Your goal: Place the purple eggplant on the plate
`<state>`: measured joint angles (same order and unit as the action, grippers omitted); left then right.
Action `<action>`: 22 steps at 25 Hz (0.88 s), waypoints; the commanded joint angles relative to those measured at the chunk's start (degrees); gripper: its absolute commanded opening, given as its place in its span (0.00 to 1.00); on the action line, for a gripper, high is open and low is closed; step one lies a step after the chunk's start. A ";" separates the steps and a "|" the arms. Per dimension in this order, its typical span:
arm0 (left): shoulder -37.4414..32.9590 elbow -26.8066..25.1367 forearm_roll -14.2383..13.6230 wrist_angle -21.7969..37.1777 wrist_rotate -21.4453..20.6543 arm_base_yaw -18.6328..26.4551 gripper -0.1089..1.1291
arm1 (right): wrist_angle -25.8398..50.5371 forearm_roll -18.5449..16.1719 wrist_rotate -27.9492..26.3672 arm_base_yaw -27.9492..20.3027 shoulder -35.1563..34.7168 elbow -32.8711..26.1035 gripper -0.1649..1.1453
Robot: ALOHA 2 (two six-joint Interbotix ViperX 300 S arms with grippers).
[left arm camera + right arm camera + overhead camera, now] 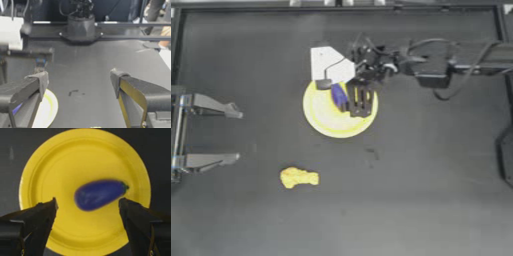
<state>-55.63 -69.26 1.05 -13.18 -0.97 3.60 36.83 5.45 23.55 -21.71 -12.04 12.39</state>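
smooth glossy plastic purple eggplant, matt yellow plate, dull dark table

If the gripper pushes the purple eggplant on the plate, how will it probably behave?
The purple eggplant looks smooth and oval, so it may roll or slide. It lies free on the plate, between the right gripper jaws, which stand open. It seems small, probably light.

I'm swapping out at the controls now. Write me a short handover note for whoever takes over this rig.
Right gripper: open, above the plate, jaws either side of the purple eggplant, not gripping it.
Left gripper: open, parked at the table's left side.
Done: the eggplant appears to lie on the plate.
Left: lift the right arm away and confirm the eggplant stays put.
The orange-yellow piece sits on the table, untouched.
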 commanded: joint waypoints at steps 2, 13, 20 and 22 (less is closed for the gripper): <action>0.97 0.35 0.00 -0.18 0.09 0.62 0.92 | -1.76 3.87 1.58 0.26 6.68 2.29 0.89; 0.97 0.35 0.00 -0.09 -0.09 1.05 0.92 | -8.00 20.57 12.92 2.02 16.96 10.63 0.89; 0.79 0.26 0.09 0.00 0.00 1.05 0.92 | -9.49 30.41 20.13 3.34 20.57 15.03 0.88; 0.79 0.35 0.00 0.00 -0.09 1.05 0.92 | -10.11 32.17 21.88 3.78 21.53 16.17 0.88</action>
<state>-55.63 -69.70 1.05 -13.01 -0.97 4.48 27.42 36.12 44.65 -18.28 7.12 28.65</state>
